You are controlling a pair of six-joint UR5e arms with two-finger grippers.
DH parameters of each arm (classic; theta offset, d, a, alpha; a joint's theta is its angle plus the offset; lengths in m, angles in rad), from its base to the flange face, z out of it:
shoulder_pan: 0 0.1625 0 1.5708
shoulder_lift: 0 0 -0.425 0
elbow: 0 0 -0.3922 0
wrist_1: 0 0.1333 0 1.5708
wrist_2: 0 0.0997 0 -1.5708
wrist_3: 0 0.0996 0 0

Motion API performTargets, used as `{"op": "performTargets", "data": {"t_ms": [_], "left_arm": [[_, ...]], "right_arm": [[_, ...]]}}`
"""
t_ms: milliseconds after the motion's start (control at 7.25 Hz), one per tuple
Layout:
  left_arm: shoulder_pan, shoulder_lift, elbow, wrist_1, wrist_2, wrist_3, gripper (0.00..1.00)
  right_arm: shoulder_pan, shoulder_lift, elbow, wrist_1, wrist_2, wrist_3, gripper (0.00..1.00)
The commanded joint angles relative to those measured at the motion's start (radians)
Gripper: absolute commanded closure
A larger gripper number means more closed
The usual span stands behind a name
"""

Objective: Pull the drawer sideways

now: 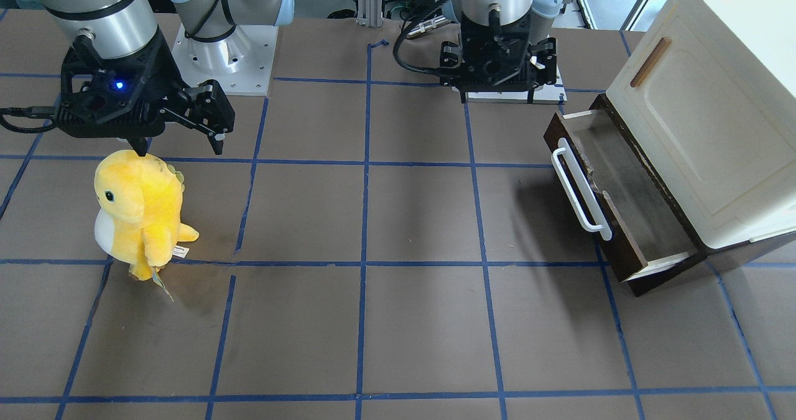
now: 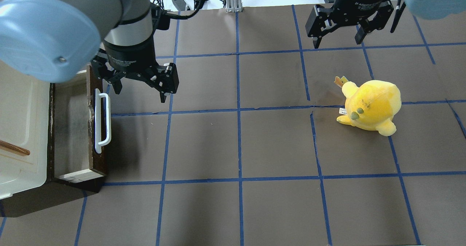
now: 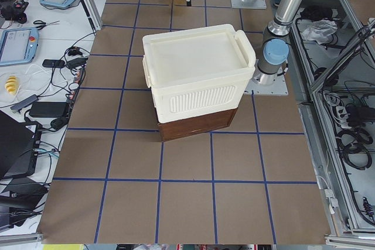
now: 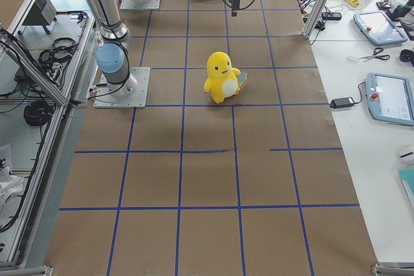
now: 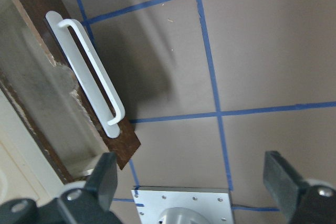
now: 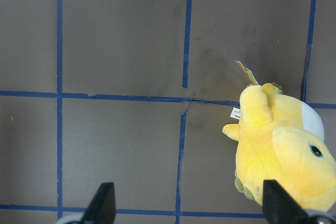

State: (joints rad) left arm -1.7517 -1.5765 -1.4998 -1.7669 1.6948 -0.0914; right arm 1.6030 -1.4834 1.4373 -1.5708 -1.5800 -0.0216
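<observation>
The dark-brown drawer (image 2: 72,129) stands pulled out from under the cream cabinet (image 2: 18,129), its pale inside bare and empty. Its long white bar handle (image 2: 102,122) faces the middle of the table. Drawer (image 1: 628,221) and handle (image 1: 581,190) also show in the front view, and the handle in the left wrist view (image 5: 89,72). My left gripper (image 2: 140,91) is open and empty. It hovers just beyond the handle's robot-side end and touches nothing; it also shows in the front view (image 1: 497,93). My right gripper (image 2: 336,42) is open and empty, far off over the other side of the table.
A yellow plush toy (image 2: 371,105) stands on the brown, blue-taped table close below my right gripper (image 1: 180,146); it also shows in the right wrist view (image 6: 283,150). The cream cabinet (image 1: 703,115) fills the table's left end. The left arm's base plate (image 5: 184,205) lies behind the gripper.
</observation>
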Motion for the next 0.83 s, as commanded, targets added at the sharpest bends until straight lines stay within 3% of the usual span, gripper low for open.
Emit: {"op": "performTargets", "data": {"t_ms": [0,690], "left_arm": [[0.090,0.030,-0.002,0.038,-0.141,0.009,0.00],[0.084,0.033,-0.022,0.087,-0.135,0.005,0.00]], "right_arm": [[0.000,0.000,0.000,0.000,0.000,0.000,0.00],[0.000,0.000,0.000,0.000,0.000,0.000,0.00]]}}
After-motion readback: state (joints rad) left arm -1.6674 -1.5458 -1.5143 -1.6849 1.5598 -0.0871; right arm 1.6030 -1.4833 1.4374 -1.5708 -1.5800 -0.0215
